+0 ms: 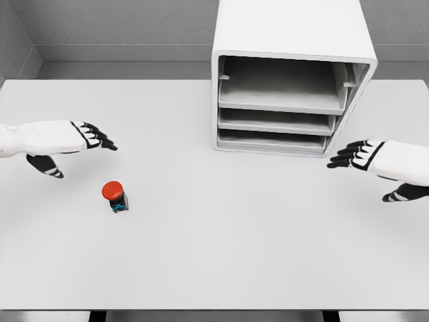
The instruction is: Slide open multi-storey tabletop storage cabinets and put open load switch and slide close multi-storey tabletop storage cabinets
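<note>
Head view shows me the white worktop (214,268) first, then the storage cabinet (293,74) at its far side, right of the middle, with three shallow drawers stacked in its open front. I judge the drawers stiff and light, best drawn by the front lip of a tray. My left hand (84,137) hovers over the left of the worktop, fingers spread and holding nothing; my right hand (358,155) hovers just below the cabinet's lower right corner, likewise spread and empty. Smallest is the load switch (116,195), standing near the left hand and well apart from the cabinet: a red mushroom cap on a dark body. I reckon it rigid, light, top-heavy, so I would pinch the dark body below the cap. I can read no brand or writing anywhere
</note>
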`<action>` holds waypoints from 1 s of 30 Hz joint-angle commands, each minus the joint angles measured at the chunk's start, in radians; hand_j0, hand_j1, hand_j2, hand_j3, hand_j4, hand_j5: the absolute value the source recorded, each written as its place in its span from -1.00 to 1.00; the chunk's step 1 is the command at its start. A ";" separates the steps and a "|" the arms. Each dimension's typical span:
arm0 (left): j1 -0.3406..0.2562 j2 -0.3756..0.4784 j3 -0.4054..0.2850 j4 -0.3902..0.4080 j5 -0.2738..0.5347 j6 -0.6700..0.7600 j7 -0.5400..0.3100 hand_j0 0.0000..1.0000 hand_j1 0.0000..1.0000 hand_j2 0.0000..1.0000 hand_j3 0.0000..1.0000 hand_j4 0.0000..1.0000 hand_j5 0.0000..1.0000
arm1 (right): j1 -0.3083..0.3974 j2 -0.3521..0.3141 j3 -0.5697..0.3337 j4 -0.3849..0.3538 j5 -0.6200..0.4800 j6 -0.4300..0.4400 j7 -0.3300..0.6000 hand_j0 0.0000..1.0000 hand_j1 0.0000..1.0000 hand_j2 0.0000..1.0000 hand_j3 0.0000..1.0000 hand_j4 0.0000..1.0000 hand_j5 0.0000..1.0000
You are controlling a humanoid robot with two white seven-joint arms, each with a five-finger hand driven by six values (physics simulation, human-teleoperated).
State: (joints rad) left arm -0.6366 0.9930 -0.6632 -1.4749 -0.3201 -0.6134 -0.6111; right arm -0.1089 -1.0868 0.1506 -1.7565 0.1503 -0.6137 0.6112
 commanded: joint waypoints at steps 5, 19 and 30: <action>0.005 0.047 -0.029 -0.048 0.021 0.003 0.000 1.00 1.00 1.00 1.00 1.00 1.00 | -0.009 0.053 0.018 -0.001 -0.005 0.003 0.000 1.00 1.00 1.00 1.00 1.00 1.00; 0.002 0.010 -0.154 -0.157 0.009 0.003 0.000 1.00 1.00 1.00 1.00 1.00 1.00 | -0.330 0.147 0.213 0.005 -0.012 0.003 0.000 1.00 1.00 1.00 1.00 1.00 1.00; 0.002 -0.043 -0.154 -0.133 -0.030 0.003 0.000 0.90 0.90 0.90 0.90 0.90 0.90 | -0.485 0.228 0.353 0.026 -0.012 0.003 0.000 1.00 1.00 1.00 1.00 1.00 1.00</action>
State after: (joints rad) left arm -0.6366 0.9670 -0.8184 -1.6150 -0.3382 -0.6131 -0.6112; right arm -0.5998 -0.8741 0.4756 -1.7370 0.1425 -0.6134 0.6113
